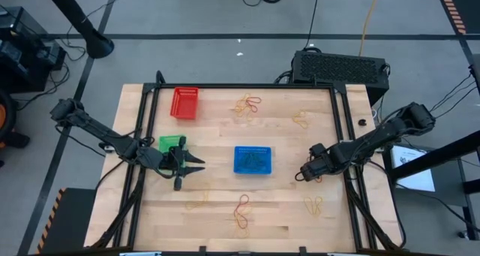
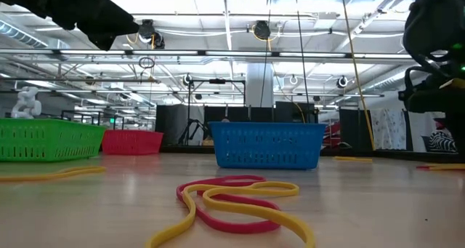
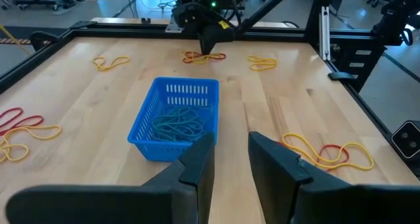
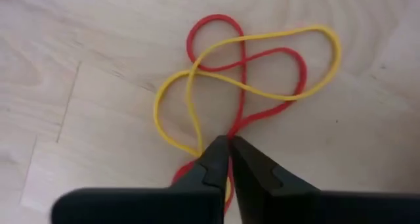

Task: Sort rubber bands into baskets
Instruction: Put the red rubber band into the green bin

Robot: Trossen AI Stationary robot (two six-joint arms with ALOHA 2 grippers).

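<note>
My right gripper points down at the table, right of the blue basket, and is shut on a tangled red rubber band and yellow rubber band lying flat on the wood. The left wrist view shows the same gripper over those bands. My left gripper hovers left of the blue basket, beside the green basket, its fingers apart with nothing between them. The blue basket holds several dark bands. The red basket stands at the far left. My right gripper comes from above, pointing down, and its two fingertips meet where the red band's strand runs in between them. The yellow band passes under one finger; whether it is also pinched I cannot tell. Both bands lie on the table.
Other clumps of red and yellow bands lie at the far middle, far right, near right, near middle and near left. A black frame rail borders the tabletop.
</note>
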